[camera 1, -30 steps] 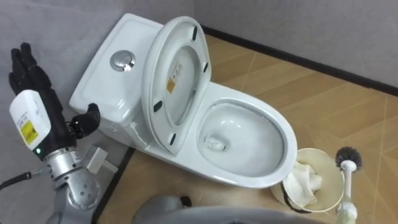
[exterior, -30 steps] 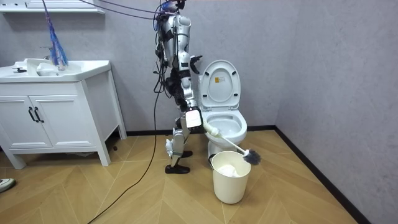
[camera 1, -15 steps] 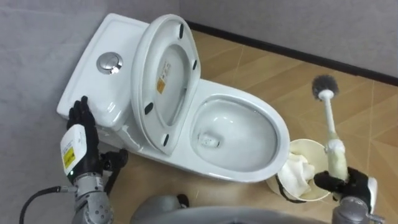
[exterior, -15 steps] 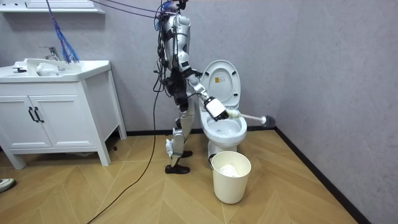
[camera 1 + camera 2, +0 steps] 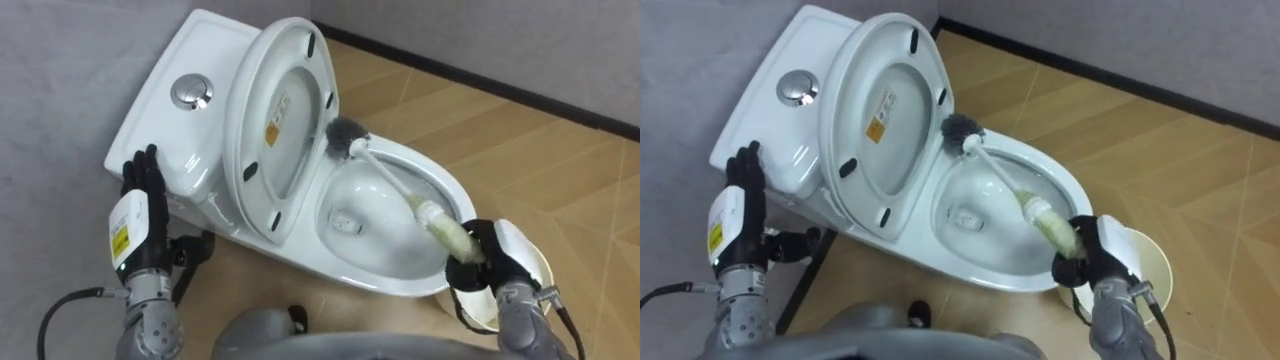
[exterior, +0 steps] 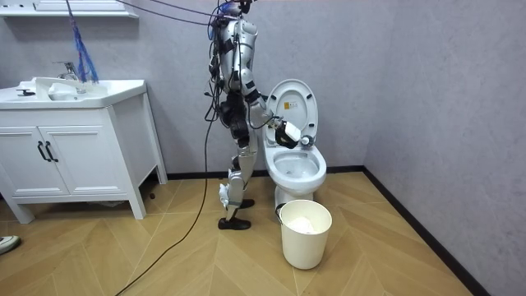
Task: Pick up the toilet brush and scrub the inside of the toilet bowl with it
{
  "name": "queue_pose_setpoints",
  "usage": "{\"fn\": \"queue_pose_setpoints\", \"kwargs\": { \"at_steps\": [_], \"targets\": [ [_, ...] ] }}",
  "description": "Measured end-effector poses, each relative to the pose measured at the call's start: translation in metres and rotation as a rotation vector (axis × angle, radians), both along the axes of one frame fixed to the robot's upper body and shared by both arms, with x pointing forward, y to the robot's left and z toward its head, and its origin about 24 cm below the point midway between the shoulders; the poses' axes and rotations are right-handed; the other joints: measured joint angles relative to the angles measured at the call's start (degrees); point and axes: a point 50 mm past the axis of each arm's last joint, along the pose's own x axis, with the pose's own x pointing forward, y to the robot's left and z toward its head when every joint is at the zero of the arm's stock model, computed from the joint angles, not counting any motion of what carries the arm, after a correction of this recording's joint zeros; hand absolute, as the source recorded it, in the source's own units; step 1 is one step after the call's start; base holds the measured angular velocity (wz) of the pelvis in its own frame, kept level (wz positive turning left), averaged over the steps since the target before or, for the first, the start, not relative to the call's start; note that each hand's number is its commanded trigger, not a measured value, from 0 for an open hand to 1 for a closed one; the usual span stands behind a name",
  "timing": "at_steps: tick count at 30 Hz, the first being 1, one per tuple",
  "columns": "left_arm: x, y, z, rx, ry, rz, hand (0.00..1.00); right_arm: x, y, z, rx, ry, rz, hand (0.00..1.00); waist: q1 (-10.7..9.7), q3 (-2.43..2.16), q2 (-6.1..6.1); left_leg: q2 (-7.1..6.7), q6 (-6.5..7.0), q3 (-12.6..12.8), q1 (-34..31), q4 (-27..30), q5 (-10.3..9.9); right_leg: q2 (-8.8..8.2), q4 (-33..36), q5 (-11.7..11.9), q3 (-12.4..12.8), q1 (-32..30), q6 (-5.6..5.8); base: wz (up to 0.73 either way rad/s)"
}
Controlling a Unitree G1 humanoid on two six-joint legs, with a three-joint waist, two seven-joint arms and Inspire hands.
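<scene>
Your left hand hangs with fingers straight beside the tank. The brush has its head at the back rim of the bowl, and your right hand is clenched round its handle. Scrubbing looks barely begun, so next tip the head down inside.

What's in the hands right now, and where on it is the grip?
The right hand grips the toilet brush by its pale handle end, bristles at the rear rim of the bowl. The left hand is open, holding nothing.
</scene>
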Motion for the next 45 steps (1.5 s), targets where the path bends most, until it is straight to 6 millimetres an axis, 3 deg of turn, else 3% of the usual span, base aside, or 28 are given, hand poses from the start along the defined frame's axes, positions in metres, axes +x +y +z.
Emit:
{"fn": "queue_pose_setpoints", "kwargs": {
  "at_steps": [11,14,15,19,26,32,35,38,42,45],
  "targets": [
    [0.020,-0.002,0.007,0.005,-0.034,-0.049,0.00,-0.026,-0.008,-0.013,-0.035,0.122,0.003,1.00,0.04,0.26,0.20,-0.05,0.22,-0.63,-3.55,0.97,1.31,-0.04,0.99,0.17,-0.64,-3.50,-0.30,0.04],
    [0.021,-0.001,0.009,0.038,-0.036,-0.066,0.00,-0.041,-0.016,-0.018,-0.081,0.197,0.020,1.00,-0.06,0.24,0.62,-0.09,0.29,-0.95,-4.07,1.53,1.37,-0.04,0.95,0.14,-0.62,-4.21,-0.30,0.03],
    [0.022,-0.001,0.009,0.050,-0.039,-0.065,0.00,-0.048,-0.019,-0.020,-0.101,0.231,0.026,1.00,-0.11,0.52,0.50,-0.10,0.30,-0.94,-4.08,1.52,1.37,-0.05,0.96,0.14,-0.58,-4.24,-0.30,0.00],
    [0.023,-0.001,0.012,0.077,-0.055,-0.065,0.00,-0.070,-0.025,-0.025,-0.146,0.332,0.047,1.00,-0.14,0.75,0.55,-0.11,0.27,-1.07,-4.32,1.45,1.38,-0.03,0.82,0.14,-0.73,-4.40,-0.30,0.02],
    [0.023,-0.003,0.013,0.112,-0.069,-0.058,0.00,-0.075,-0.027,-0.028,-0.154,0.370,0.038,1.00,-1.32,0.83,0.57,-0.19,0.21,-1.42,-5.30,1.72,1.63,-0.10,1.18,0.15,-1.48,-5.17,-0.35,0.06],
    [0.022,0.002,0.013,0.222,-0.043,-0.120,0.00,-0.066,-0.028,-0.026,-0.163,0.363,0.070,1.00,-1.74,1.23,0.59,-0.17,0.22,-1.69,-6.15,2.44,1.63,-0.01,1.35,0.17,-1.69,-5.44,-0.39,0.01],
    [0.027,0.002,0.016,0.247,-0.065,-0.136,0.00,-0.050,-0.033,-0.023,-0.192,0.338,0.109,1.00,-1.62,1.42,0.89,0.18,0.29,-1.77,-8.81,3.12,1.78,0.06,2.61,0.27,-1.53,-8.31,-0.60,-0.03],
    [0.032,0.002,0.017,0.279,-0.091,-0.150,0.00,-0.032,-0.034,-0.020,-0.216,0.306,0.131,1.00,-1.48,1.61,0.67,0.29,0.30,-1.85,-10.97,3.87,2.35,0.01,3.76,0.41,-1.78,-10.33,-0.87,0.01],
    [0.045,-0.002,0.020,0.295,-0.133,-0.168,0.00,0.005,-0.034,-0.014,-0.263,0.262,0.180,1.00,-0.50,1.78,0.50,0.59,0.28,-1.93,-13.99,4.92,2.68,-0.05,5.58,0.38,-2.06,-13.42,-1.28,0.00],
    [0.060,-0.007,0.024,0.316,-0.181,-0.205,0.00,0.040,-0.038,-0.001,-0.321,0.203,0.225,1.00,0.52,1.87,0.80,0.30,0.39,-2.39,-16.92,5.09,4.04,-0.84,8.12,0.19,-2.93,-17.05,-1.61,0.07]
  ]
}}
